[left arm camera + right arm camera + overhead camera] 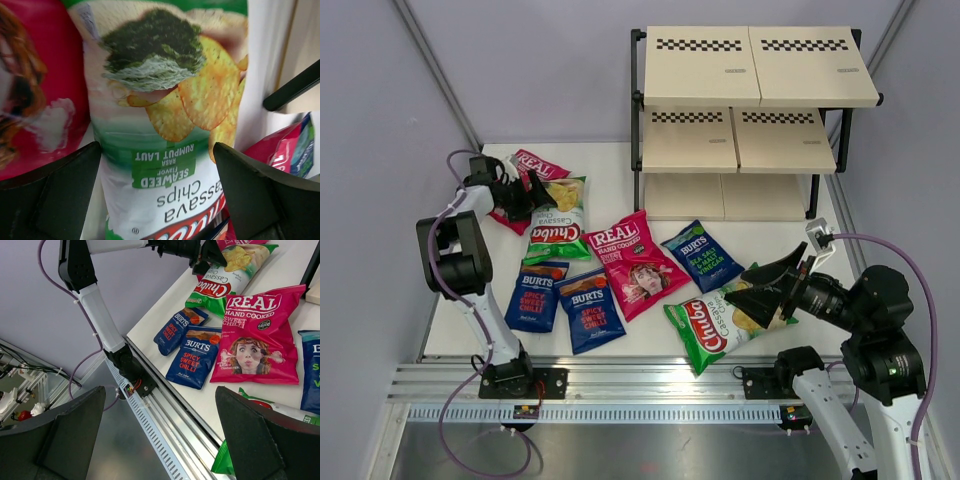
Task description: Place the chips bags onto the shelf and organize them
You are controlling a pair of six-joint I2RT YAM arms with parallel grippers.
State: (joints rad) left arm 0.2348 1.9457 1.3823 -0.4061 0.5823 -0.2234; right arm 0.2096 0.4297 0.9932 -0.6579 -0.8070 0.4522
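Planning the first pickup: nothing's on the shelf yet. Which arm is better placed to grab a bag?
Probably left. The left hand, open, straddles the far green bag. The right hand, also open, points at the table-edge rail, no bag between its fingers.

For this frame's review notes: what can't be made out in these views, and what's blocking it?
- Top view: far REAL bag, partly hidden by the left hand.
- Top view: near Chuba bag, partly covered by the right hand.
- Top view: shelf's bottom board, partly hidden by upper boards.
- Right wrist view: rightmost BURTS bag, cut off by the right edge.
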